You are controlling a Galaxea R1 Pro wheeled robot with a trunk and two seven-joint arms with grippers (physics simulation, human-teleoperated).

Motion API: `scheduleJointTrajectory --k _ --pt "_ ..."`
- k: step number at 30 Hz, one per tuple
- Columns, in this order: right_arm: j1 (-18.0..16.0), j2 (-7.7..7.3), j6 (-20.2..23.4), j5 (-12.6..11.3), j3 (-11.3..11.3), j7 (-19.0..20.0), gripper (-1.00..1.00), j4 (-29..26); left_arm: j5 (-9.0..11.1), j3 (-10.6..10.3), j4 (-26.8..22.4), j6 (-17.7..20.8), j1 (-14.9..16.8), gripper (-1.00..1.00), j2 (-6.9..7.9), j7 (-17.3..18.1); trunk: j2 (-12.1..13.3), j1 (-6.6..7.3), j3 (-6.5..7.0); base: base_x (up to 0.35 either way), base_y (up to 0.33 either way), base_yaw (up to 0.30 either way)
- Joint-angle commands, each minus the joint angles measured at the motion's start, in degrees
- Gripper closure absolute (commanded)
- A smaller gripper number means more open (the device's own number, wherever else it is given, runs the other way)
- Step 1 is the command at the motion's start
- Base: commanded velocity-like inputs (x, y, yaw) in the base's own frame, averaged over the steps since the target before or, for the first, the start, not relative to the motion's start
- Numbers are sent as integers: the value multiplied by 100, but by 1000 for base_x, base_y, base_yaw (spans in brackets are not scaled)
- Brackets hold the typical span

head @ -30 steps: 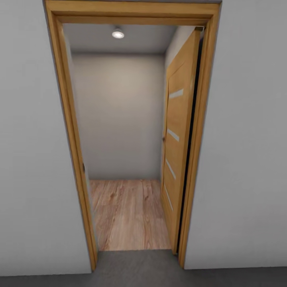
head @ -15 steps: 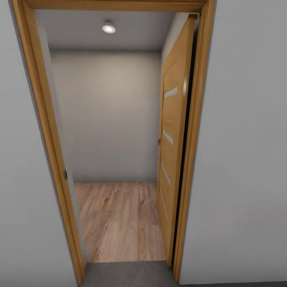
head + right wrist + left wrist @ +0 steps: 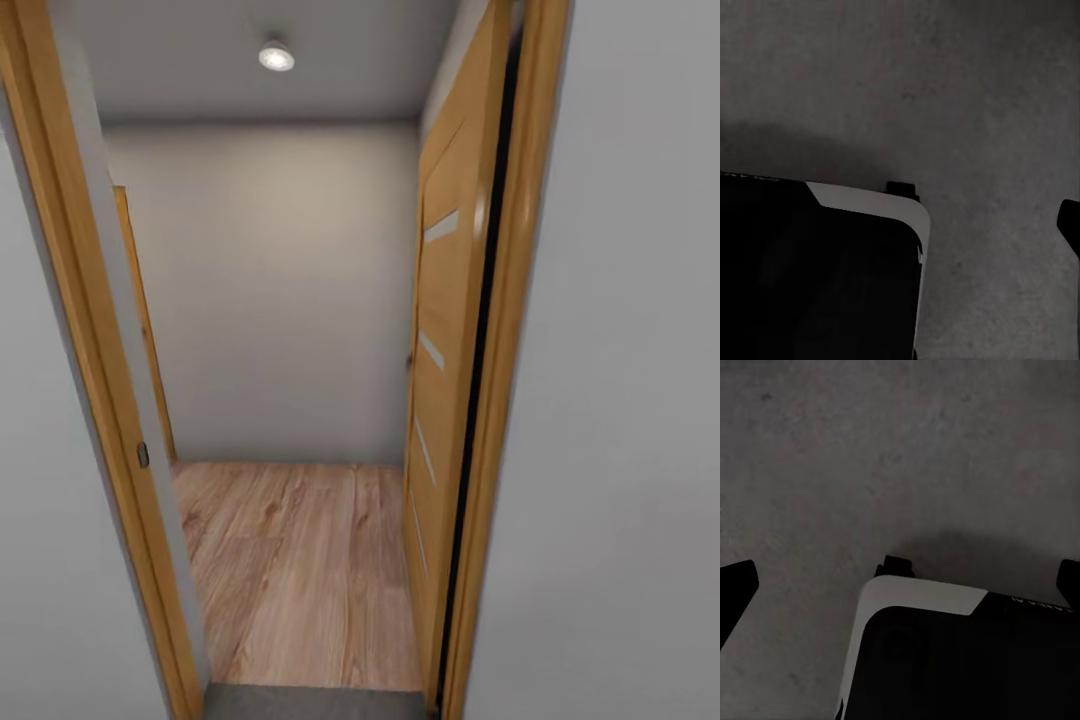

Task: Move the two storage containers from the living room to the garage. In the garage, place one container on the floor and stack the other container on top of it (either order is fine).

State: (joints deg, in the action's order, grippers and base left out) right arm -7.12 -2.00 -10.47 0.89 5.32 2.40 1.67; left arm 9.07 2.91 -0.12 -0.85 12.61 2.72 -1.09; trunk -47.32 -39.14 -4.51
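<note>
The two storage containers are out of view. In the left wrist view, my left gripper [image 3: 902, 582] hangs open over the floor [image 3: 870, 450], rough dark grey concrete, its two dark fingertips [image 3: 736, 583] far apart at the picture's edges with nothing between them. The right wrist view shows one dark fingertip [image 3: 1070, 217] of my right gripper at the edge above the same concrete floor [image 3: 967, 90], nothing held. My black and white base [image 3: 960, 660] sits under both wrists [image 3: 810, 270].
Straight ahead is a wooden door frame [image 3: 110, 400] with its door [image 3: 445, 400] swung open inward on the right. Beyond it lie light wood planks [image 3: 300, 560], a plain grey wall [image 3: 270, 290] and a second frame [image 3: 140, 320] at the left. Grey walls flank the opening.
The whole head view has moved closer to the doorway: the frame fills more of the picture, less concrete shows in front, and a second frame has appeared inside at the left.
</note>
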Motion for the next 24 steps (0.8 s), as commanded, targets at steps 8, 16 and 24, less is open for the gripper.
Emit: scheduleJointTrajectory --k 8,16,24 --pt "-9 -2 -34 8 39 6 -100 18 25 26 3 -19 5 -100 1 -5 -7 -4 -9 283 137 267" --pt "-9 -2 -34 8 36 6 -100 18 25 26 3 -20 5 -100 -1 -4 -7 -4 -9 50 36 269" --pt "-9 -10 -34 7 31 6 -100 18 15 26 3 -18 5 -100 -11 0 -7 -4 -9 54 1 56"
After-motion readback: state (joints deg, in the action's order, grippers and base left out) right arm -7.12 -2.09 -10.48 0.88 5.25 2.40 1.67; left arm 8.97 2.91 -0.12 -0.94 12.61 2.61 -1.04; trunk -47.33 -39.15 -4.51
